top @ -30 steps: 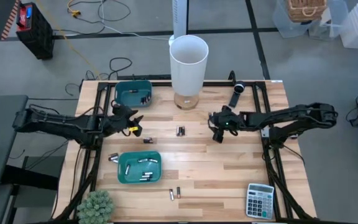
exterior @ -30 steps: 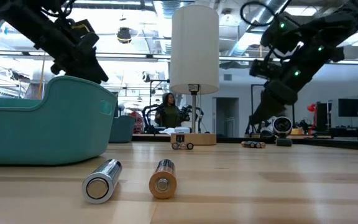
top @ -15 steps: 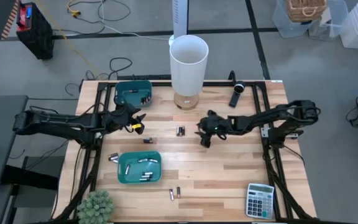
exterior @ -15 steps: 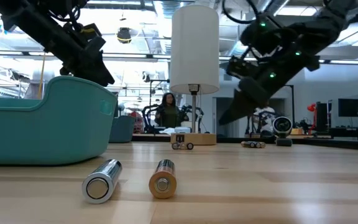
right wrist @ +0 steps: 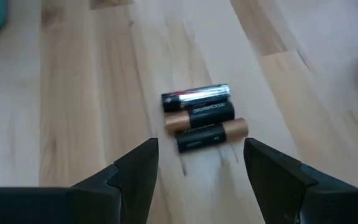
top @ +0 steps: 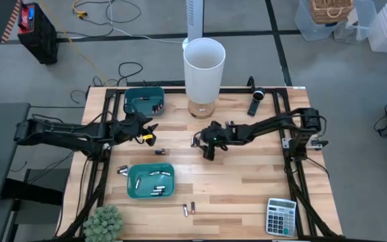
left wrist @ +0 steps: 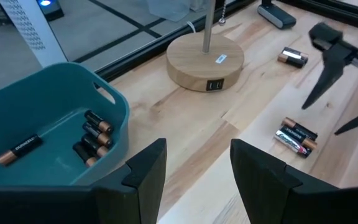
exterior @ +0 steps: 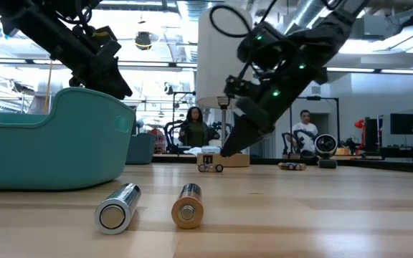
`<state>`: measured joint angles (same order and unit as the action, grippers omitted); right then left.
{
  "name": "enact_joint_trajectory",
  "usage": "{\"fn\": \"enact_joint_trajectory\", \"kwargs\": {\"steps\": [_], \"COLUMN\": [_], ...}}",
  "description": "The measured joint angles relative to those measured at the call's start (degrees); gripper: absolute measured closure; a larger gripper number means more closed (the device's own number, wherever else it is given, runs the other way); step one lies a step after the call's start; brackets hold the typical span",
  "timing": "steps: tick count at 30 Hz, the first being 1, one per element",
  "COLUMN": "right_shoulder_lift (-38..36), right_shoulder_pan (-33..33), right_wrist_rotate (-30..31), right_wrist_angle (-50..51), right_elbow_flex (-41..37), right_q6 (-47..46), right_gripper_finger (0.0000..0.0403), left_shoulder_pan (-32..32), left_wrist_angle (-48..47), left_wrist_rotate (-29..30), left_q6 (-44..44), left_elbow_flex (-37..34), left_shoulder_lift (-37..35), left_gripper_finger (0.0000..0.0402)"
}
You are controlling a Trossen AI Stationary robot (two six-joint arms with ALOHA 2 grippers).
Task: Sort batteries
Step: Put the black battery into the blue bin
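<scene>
High view. Your right gripper (top: 207,149) sits at mid-table, just right of the cluster of three batteries (top: 195,141) lying below the lamp (top: 203,67). The left gripper (top: 144,131) waits by the far bin (top: 144,101), with a dark battery (top: 158,152) on the wood not far from it. The near bin (top: 151,181) holds several cells; two more lie at its left, and a pair (top: 189,209) rests near the front edge. The right arm is clearly nearer the cluster.

Low view. The right gripper (exterior: 229,149) tilts down toward the far table, its tips just above the wood by the lamp base. Two cells (exterior: 153,206) lie close to the lens, ends facing you. The left gripper hangs over the big bin (exterior: 49,140).

Left wrist view. The left fingers (left wrist: 148,168) stand part-open with nothing between them. The far bin (left wrist: 55,124) shows dark cells inside. Farther off, the cluster (left wrist: 297,135) lies beside the other arm's tips.

Right wrist view. The right fingers (right wrist: 138,168) stand wide apart, empty. The three batteries (right wrist: 204,118) lie dead ahead between the two tips, touching side by side, their long axes running across the gap rather than along it. You'd likely need to turn the wrist so the jaws close across one cell's width; the tight packing could make you grab two.
</scene>
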<state>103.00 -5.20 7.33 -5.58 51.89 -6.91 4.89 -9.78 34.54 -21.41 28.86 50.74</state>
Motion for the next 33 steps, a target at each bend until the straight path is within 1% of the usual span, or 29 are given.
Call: {"fn": "enact_joint_trajectory", "kwargs": {"steps": [6,15,19,33], "right_shoulder_lift": [3.29,3.27,3.26,3.26], "right_shoulder_pan": [-0.24,-1.54,-1.99,-2.07], "right_wrist_rotate": [-0.18,0.09,0.68,3.28], "right_wrist_angle": [0.46,-0.49,0.61,1.21], "right_elbow_flex": [2.65,2.79,2.79,2.76], "right_q6": [-3.5,-6.71,-7.64,-8.24], "right_gripper_finger": [0.0148,0.0148,0.0148,0.0148], "left_shoulder_pan": [-0.04,-0.07,-0.07,-0.07], "left_wrist_angle": [-0.38,-1.3,-1.3,-1.3], "left_wrist_rotate": [-0.7,-1.01,-0.98,-0.94], "left_q6": [-0.15,-0.17,-0.17,-0.22], "left_elbow_flex": [0.0,0.0,0.0,0.0], "left_shoulder_lift": [0.0,0.0,0.0,0.0], "left_gripper_finger": [0.0229,0.0229,0.0229,0.0229]}}
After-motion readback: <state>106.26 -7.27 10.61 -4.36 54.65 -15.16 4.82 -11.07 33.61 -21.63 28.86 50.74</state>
